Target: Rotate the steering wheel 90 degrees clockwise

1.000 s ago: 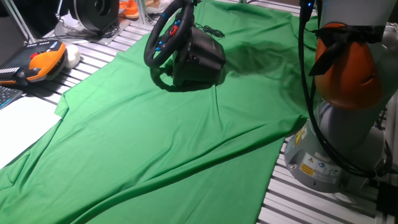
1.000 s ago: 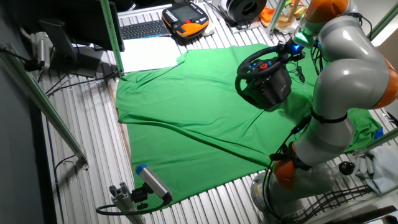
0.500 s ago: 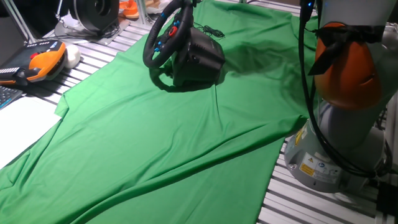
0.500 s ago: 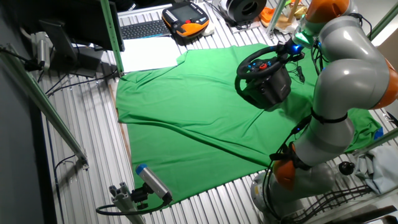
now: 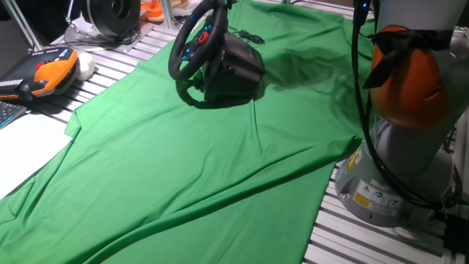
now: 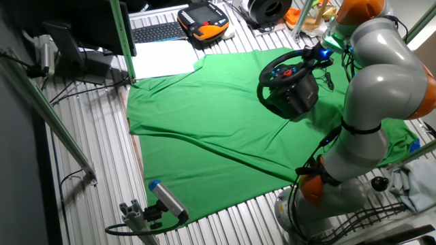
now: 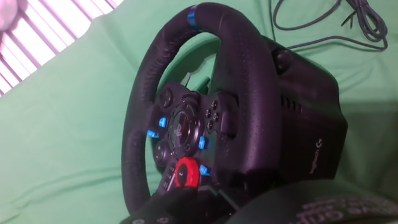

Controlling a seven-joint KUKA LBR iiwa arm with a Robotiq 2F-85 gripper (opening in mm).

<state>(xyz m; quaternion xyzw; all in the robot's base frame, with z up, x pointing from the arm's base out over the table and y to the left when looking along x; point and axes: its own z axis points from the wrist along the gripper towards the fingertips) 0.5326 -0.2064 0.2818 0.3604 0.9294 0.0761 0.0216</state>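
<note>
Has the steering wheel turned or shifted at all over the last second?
No. In both fixed views the steering wheel sits at the same spot and tilt on the green cloth, judged against the orange pendant.

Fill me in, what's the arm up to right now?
The arm is reaching over the green cloth to the wheel, which sits on its black base at the cloth's far end. The hand view looks at the wheel's face from close range, with the blue rim mark near the top and the red knob low on the hub. The gripper is by the rim in the fixed views, but the fingers can't be made out, so grip is unclear.
</note>
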